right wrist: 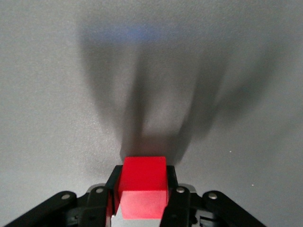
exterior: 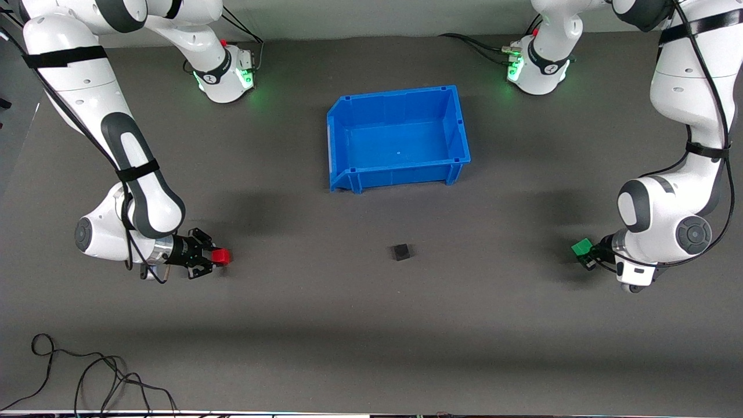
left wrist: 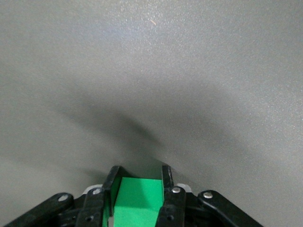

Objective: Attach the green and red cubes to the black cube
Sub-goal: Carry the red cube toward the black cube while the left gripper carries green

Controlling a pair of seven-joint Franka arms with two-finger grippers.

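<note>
The black cube [exterior: 400, 252] sits alone on the grey table, nearer to the front camera than the blue bin. My right gripper [exterior: 217, 257] is shut on the red cube [exterior: 221, 256], held just above the table toward the right arm's end; the right wrist view shows the red cube [right wrist: 143, 185] clamped between both fingers. My left gripper [exterior: 583, 251] is shut on the green cube [exterior: 581, 247], held just above the table toward the left arm's end; the left wrist view shows the green cube [left wrist: 136, 201] between the fingers. Both cubes are well apart from the black cube.
An empty blue bin [exterior: 342, 128] stands mid-table, farther from the front camera than the black cube. Loose black cables [exterior: 87, 377] lie at the table's near edge toward the right arm's end.
</note>
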